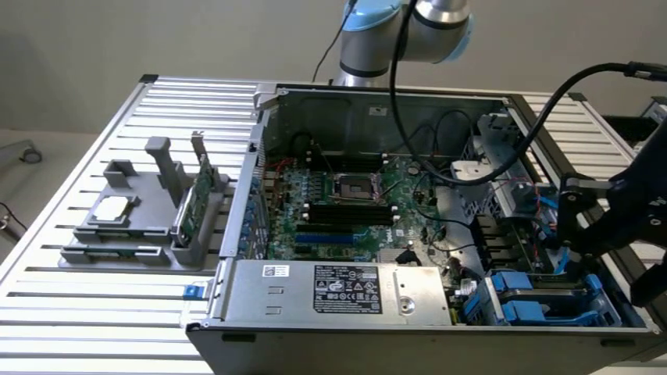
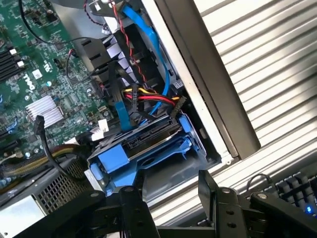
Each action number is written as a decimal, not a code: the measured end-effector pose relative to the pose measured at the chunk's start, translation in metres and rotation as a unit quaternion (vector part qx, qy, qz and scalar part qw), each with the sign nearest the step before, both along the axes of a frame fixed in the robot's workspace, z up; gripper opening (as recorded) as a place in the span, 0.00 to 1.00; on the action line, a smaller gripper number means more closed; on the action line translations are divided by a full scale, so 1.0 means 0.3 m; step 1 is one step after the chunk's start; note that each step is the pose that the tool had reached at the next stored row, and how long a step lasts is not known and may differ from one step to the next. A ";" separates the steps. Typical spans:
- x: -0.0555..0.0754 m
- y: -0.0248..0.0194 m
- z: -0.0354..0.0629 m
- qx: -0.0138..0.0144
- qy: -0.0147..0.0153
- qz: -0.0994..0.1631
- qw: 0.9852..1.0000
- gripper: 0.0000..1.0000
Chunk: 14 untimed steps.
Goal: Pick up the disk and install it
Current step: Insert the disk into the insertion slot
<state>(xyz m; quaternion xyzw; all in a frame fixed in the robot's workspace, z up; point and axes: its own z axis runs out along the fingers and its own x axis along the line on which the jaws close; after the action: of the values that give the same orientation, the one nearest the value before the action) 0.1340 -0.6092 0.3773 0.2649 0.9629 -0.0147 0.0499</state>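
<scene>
The disk (image 2: 148,140), a flat drive framed by blue plastic rails, lies in the drive bay at the corner of the open computer case (image 1: 344,344). In the exterior view the blue rails (image 1: 533,303) show at the case's front, toward that view's right. My gripper (image 2: 171,196) hangs just off the disk's outer end, open, with nothing between its black fingers (image 2: 134,201). The exterior view has the gripper (image 1: 576,248) above the case's side wall, close over the bay. Part of the disk is hidden under its rails and the cables.
Red, yellow, black and blue cables (image 2: 143,96) crowd the space right behind the bay. The silver power supply (image 1: 339,289) and green motherboard (image 1: 344,203) fill the case. A grey fixture (image 1: 146,219) with a chip and a green card stands on the slatted table (image 1: 94,312). A keyboard (image 2: 292,193) lies nearby.
</scene>
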 end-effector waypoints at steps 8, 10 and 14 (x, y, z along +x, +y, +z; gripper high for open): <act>0.000 0.000 -0.024 0.008 0.000 -0.063 0.998 0.54; 0.000 0.000 -0.029 0.013 0.000 -0.076 0.997 0.54; 0.000 0.000 -0.038 0.021 0.001 -0.096 0.995 0.54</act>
<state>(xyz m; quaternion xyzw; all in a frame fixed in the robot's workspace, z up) 0.1340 -0.6093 0.3660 0.3574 0.9330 0.0007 0.0418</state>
